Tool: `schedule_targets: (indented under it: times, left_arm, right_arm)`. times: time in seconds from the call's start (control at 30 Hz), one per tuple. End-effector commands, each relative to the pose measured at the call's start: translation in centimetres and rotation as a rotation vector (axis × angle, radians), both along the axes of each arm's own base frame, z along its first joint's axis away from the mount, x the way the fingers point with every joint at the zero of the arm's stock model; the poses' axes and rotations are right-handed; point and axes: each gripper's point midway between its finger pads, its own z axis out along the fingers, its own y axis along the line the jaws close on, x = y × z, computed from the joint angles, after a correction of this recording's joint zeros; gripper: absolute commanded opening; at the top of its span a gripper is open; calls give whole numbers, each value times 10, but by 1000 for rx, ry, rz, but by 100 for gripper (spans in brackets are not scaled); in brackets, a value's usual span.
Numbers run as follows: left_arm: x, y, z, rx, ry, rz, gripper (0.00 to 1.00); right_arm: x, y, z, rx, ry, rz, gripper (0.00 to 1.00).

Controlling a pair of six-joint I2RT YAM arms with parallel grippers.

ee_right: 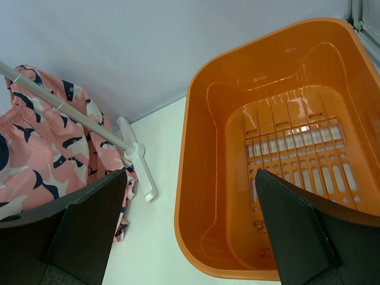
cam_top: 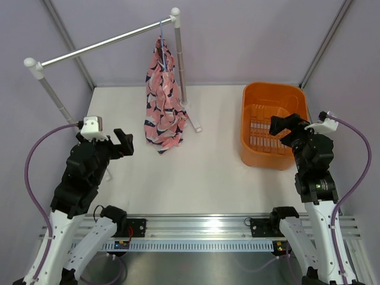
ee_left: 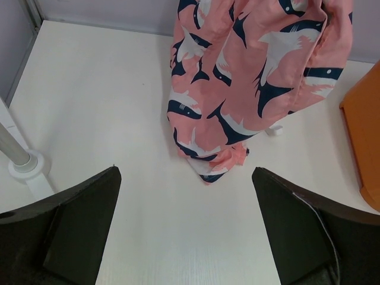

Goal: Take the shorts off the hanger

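The pink shorts [cam_top: 161, 101] with navy and white shapes hang from the light-blue hanger [cam_top: 161, 31], hooked on the rail near its right end. Their lower end touches the table. They also show in the left wrist view [ee_left: 249, 77] and at the left of the right wrist view [ee_right: 41, 154]. My left gripper [cam_top: 123, 142] is open and empty, to the left of and nearer than the shorts. My right gripper [cam_top: 284, 123] is open and empty above the near part of the orange basket [cam_top: 255, 148].
The silver-and-white clothes rail [cam_top: 101, 44] crosses the back, with posts at left [cam_top: 53, 95] and right [cam_top: 181, 65] and a white foot [cam_top: 195, 119] beside the shorts. The left post's foot shows in the left wrist view [ee_left: 27, 166]. The basket [ee_right: 196, 196] holds nothing.
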Motion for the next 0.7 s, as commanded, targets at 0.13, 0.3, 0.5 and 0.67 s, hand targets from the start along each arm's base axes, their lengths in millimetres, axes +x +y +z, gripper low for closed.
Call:
schedule_targets:
  times: [0.13, 0.3, 0.5, 0.67]
  left_arm:
    - [44, -20, 99, -105, -126, -1, 99]
    - [103, -44, 114, -87, -84, -14, 99]
    - [179, -77, 135, -81, -107, -17, 91]
    - [238, -101, 145, -44, -125, 14, 91]
  right_arm:
    - [-7, -1, 14, -7, -27, -1, 99]
    - [1, 6, 5, 2, 13, 34, 99]
    - [14, 15, 2, 24, 44, 77, 99]
    - [20, 22, 6, 35, 40, 116, 99]
